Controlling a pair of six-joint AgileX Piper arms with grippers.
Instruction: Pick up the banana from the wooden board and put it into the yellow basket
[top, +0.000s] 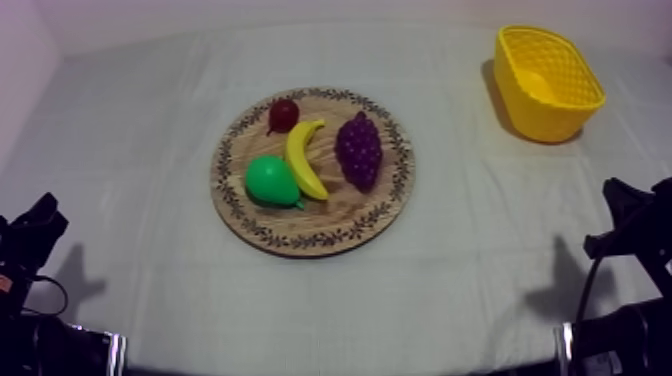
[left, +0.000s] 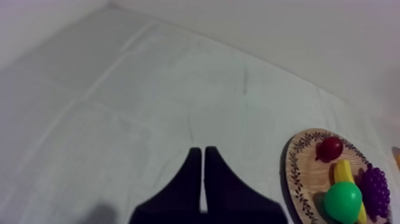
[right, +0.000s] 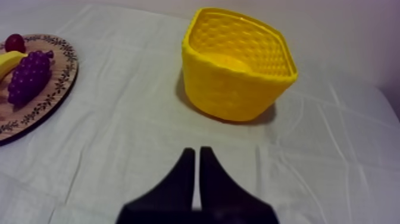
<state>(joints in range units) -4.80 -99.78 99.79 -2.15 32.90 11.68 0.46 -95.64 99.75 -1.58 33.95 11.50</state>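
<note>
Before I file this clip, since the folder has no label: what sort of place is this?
Probably a robot test bench, not a kitchen: a cloth-covered table, a toy banana and grapes on a wooden board, and the left gripper and right gripper, both shut, above that table.

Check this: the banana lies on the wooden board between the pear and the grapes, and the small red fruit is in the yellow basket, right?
Not quite. The small red fruit is on the board beside the banana, not in the basket; the top view shows it. The rest holds.
</note>
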